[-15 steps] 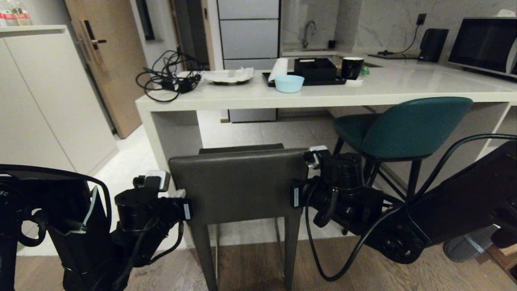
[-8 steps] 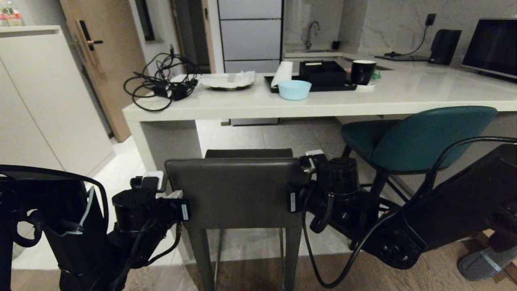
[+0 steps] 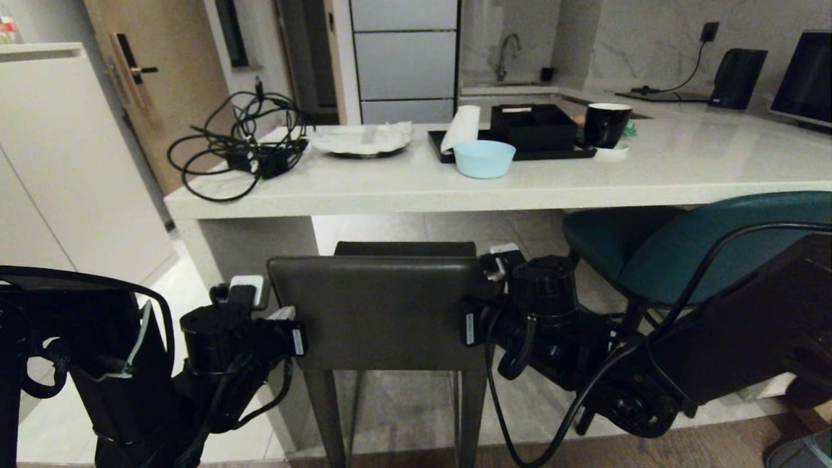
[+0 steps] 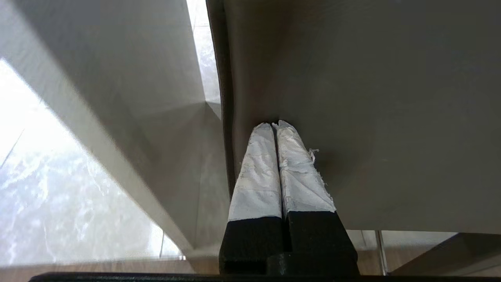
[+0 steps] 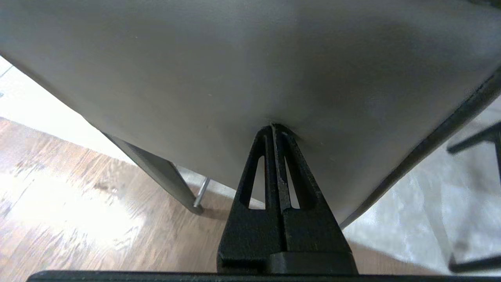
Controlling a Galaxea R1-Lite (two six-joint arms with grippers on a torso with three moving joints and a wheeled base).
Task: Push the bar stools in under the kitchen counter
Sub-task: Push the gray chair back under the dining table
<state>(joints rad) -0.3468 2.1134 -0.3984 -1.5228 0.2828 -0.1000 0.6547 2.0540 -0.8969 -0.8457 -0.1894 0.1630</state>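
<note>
Straight ahead of both arms, grey-brown bar stool (image 3: 383, 312) faces the kitchen counter (image 3: 494, 188), seat not yet under the slab. Left gripper (image 4: 276, 127) and right gripper (image 5: 274, 127), jaws fully closed and holding nothing, press fingertips flat on the backrest's rear, one each side. Teal bar stool (image 3: 689, 253) stands right, partly tucked.
</note>
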